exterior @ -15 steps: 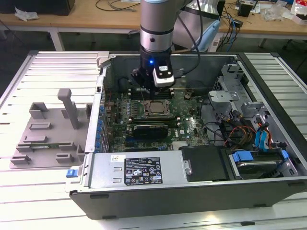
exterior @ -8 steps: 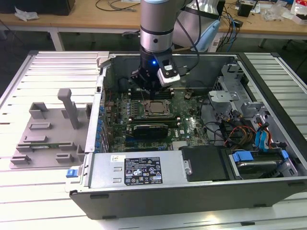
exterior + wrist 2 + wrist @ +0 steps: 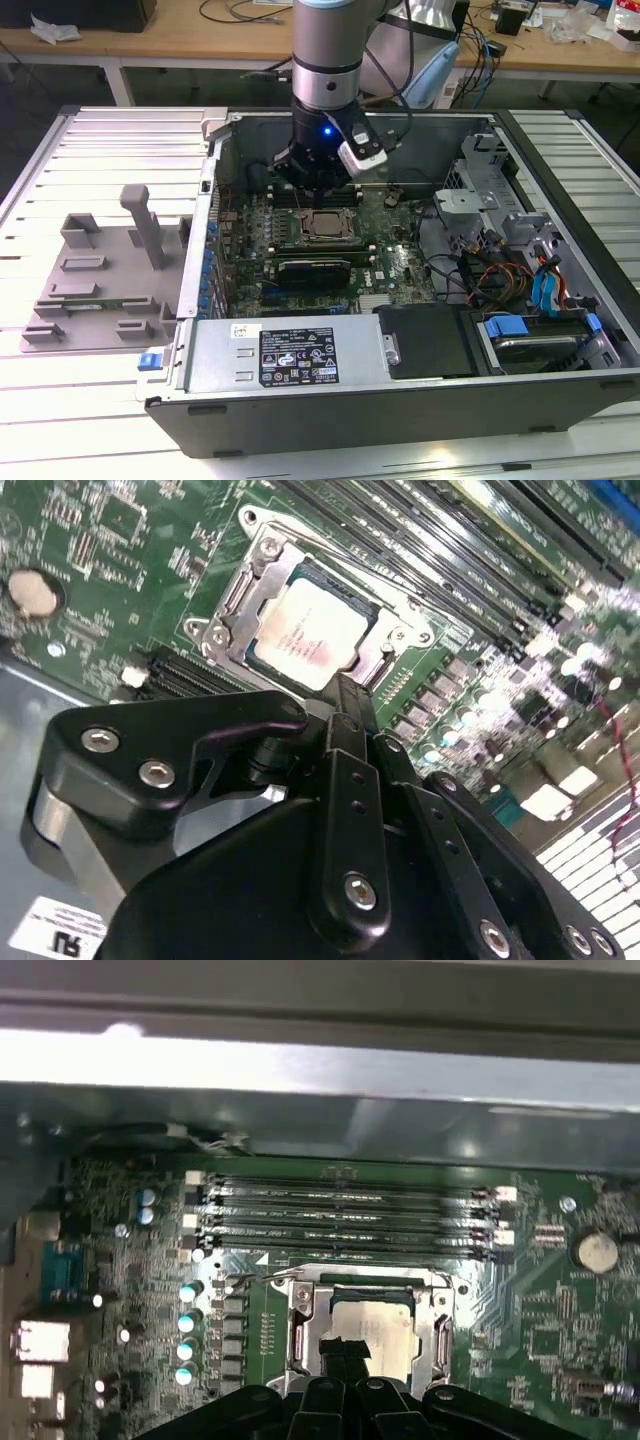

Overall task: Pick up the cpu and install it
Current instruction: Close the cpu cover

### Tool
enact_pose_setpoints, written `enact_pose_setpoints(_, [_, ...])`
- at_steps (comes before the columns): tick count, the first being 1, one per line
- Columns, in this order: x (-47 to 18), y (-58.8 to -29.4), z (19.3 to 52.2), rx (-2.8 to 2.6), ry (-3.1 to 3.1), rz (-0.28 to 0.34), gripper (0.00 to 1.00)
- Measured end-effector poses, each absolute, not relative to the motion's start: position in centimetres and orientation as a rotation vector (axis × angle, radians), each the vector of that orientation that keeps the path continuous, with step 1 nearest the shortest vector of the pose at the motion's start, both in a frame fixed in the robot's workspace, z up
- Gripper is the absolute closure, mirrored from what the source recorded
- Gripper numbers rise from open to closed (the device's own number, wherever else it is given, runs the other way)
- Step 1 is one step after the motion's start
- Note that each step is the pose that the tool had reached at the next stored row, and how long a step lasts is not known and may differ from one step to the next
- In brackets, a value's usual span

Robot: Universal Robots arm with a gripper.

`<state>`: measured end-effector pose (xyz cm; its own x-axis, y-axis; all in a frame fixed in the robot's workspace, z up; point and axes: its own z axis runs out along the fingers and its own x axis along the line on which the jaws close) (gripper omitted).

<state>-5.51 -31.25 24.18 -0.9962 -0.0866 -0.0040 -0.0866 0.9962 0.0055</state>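
Cpu, just one, is sitting in the single socket frame mid-motherboard, beside four memory slots. One end effector is hovering just above it, pinched closed and gripping nothing.

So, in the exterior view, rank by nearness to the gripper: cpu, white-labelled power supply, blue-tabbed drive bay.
1. cpu: in the socket, right by the gripper.
2. white-labelled power supply: along the case wall nearest the camera.
3. blue-tabbed drive bay: corner at the exterior view's right.
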Motion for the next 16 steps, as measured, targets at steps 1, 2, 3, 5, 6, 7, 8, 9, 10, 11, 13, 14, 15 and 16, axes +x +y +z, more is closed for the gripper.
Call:
enact_pose_setpoints(1, [-5.5, -31.3, 24.2, -0.204, 3.131, 0.009, 0.89])
enact_pose_setpoints(2, [-5.5, -31.3, 24.2, -0.205, 3.131, 0.009, 0.89])
enact_pose_setpoints(3, [-5.5, -31.3, 24.2, -0.205, 3.131, 0.009, 0.89])
enact_pose_setpoints(5, [-5.5, -31.3, 24.2, -0.205, 3.131, 0.009, 0.89])
enact_pose_setpoints(6, [-5.5, -31.3, 24.1, -0.206, 3.126, 0.008, 0.89])
enact_pose_setpoints(7, [-5.6, -31.3, 24.0, -0.209, 3.115, 0.007, 0.89])
enact_pose_setpoints(8, [-5.7, -31.3, 23.9, -0.212, 3.109, 0.007, 0.89])
enact_pose_setpoints(9, [-5.8, -31.5, 23.8, -0.216, 3.104, 0.007, 0.89])
enact_pose_setpoints(10, [-6.0, -31.7, 23.8, -0.218, 3.099, 0.006, 0.89])
enact_pose_setpoints(11, [-6.2, -32.0, 23.7, -0.221, 3.093, 0.005, 0.89])
enact_pose_setpoints(13, [-6.5, -32.6, 23.3, -0.226, 3.080, 0.005, 0.89])
enact_pose_setpoints(14, [-6.7, -32.6, 23.0, -0.228, 3.079, 0.005, 0.89])
enact_pose_setpoints(15, [-6.8, -32.6, 22.8, -0.228, 3.079, 0.005, 0.89])
enact_pose_setpoints(16, [-7.0, -32.6, 22.7, -0.228, 3.079, 0.004, 0.89])
